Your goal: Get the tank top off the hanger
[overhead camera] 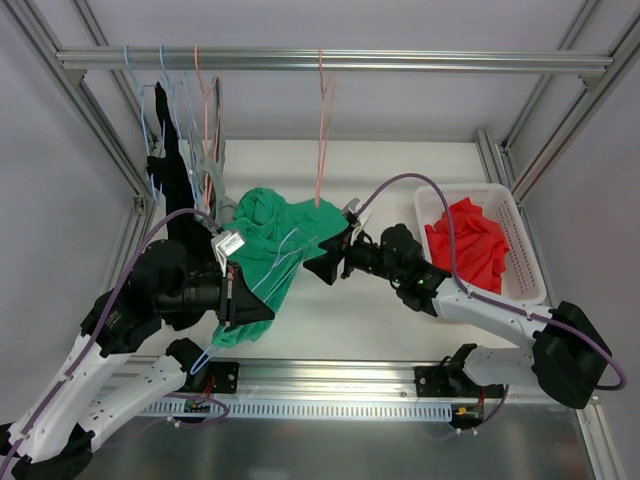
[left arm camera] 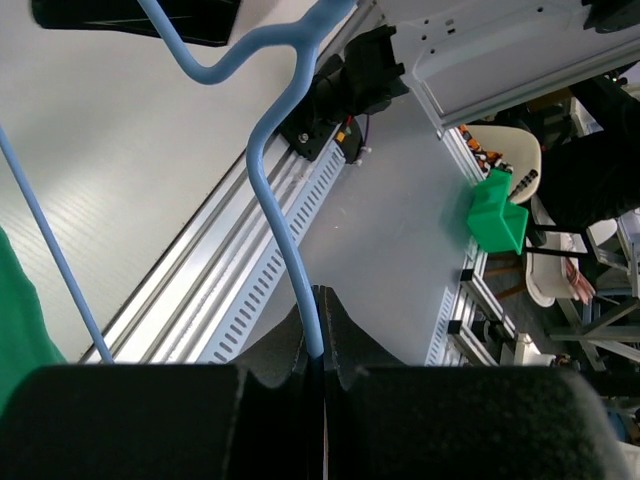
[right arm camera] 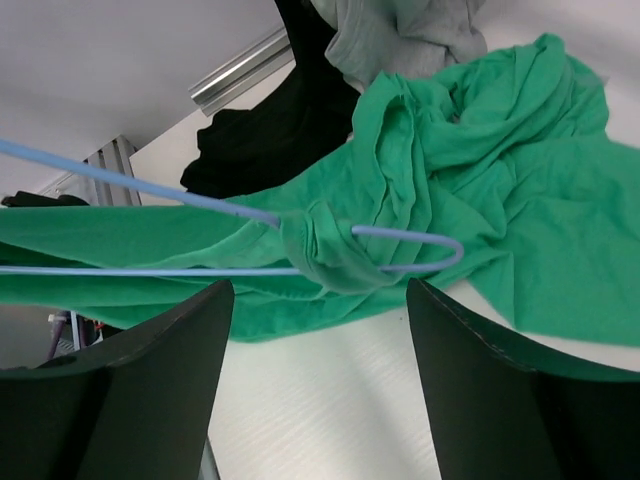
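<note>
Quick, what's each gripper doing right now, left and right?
Left gripper: closed on the blue hanger wire.
Right gripper: open, facing the green tank top, gripping nothing.

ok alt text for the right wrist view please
A green tank top lies bunched over a white table, with the end of a light blue hanger caught in a fold. The right gripper faces it, black fingers open on either side. A black garment and a grey garment sit behind.

Red cloth (overhead camera: pixel 466 246) in white basket (overhead camera: pixel 526 252); black garment (overhead camera: pixel 172 182) below rail (overhead camera: pixel 400 60).
</note>
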You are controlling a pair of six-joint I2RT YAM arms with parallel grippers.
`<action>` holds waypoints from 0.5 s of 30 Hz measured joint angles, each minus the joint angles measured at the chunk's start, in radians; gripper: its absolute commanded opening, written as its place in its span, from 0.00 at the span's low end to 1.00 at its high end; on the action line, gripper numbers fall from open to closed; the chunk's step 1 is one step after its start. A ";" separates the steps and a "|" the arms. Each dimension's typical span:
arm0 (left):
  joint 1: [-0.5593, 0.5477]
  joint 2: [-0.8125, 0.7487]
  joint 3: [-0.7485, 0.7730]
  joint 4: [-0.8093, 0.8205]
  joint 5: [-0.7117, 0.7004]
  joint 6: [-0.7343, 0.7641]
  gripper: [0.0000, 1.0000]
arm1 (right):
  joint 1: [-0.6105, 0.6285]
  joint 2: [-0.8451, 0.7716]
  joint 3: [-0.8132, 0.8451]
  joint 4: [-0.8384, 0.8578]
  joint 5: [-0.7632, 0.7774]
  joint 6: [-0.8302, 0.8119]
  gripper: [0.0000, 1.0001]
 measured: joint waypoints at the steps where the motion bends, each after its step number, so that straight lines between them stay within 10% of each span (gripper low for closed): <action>1: 0.000 0.005 0.011 0.000 0.006 0.000 0.00 | 0.001 0.015 0.016 0.008 0.001 -0.005 0.70; 9: 0.000 0.005 0.066 0.016 0.041 -0.002 0.00 | 0.005 0.088 0.097 0.055 0.004 -0.035 0.29; 11: 0.000 0.003 0.066 0.016 0.048 -0.003 0.00 | 0.006 0.088 0.097 0.057 0.016 -0.045 0.03; 15: 0.000 0.001 0.067 0.016 0.053 -0.005 0.00 | 0.007 0.075 0.091 0.065 0.054 -0.049 0.00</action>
